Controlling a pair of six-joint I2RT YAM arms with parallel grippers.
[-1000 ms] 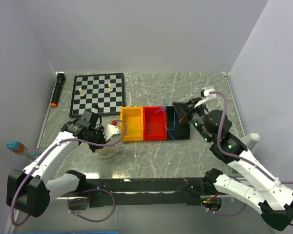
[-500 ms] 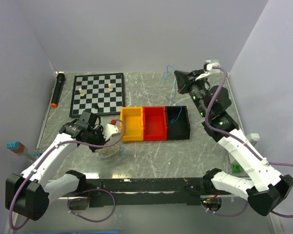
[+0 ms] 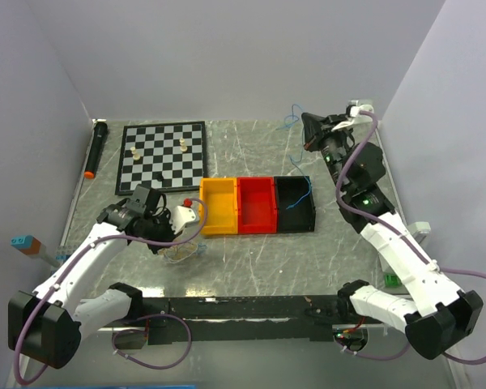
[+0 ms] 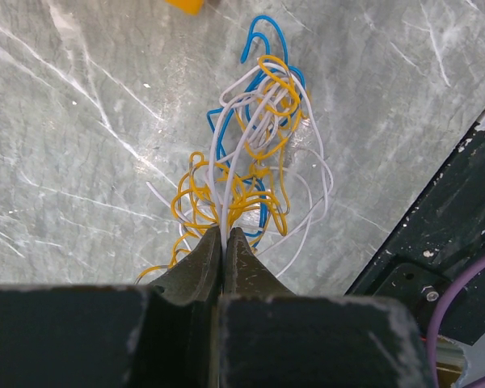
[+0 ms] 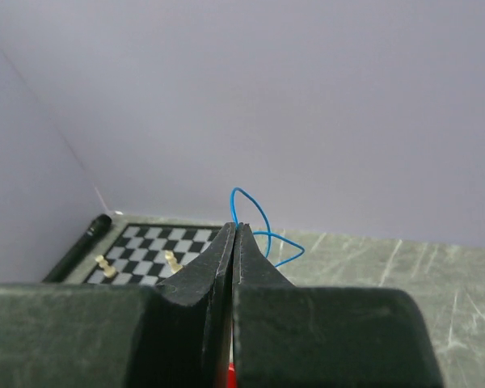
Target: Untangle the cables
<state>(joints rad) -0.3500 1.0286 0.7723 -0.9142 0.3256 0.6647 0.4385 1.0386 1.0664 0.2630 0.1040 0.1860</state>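
Item: cables, part separated. 1 blue cable [image 5: 241, 191] is pinched between the pressed-together fingers of the right gripper [image 5: 234, 232], raised at the upper right of the top view; from the right gripper [image 3: 306, 132] the strand runs down the frame, long axis near vertical in the picture, its lower end hanging in or over the black bin [image 3: 286, 221]. The remainder is a tangle [image 4: 255, 153] of white, yellow and blue loops lying on the marble table [image 3: 332, 259] at lower left of centre, just in front of the yellow bin [image 3: 204, 212] and well apart from the right arm. The left gripper [image 4: 225, 234] is closed on a white strand [image 4: 223, 162] at the tangle's near edge; the knot stretches away from the fingertips toward the top of the left wrist view. Nearer arm to the tangle: left; nearer to the bins' black end: right. Judgement — the raised strand looks clear of the knot, so the coming move likely turns on lowering it over the black bin. Surface: flat, hard, smooth. Room: a red bin [image 3: 257, 203] between the other 2, a chessboard [image 3: 162, 154] at upper left, plain walls close on 3 sides — little clearance behind the raised gripper.
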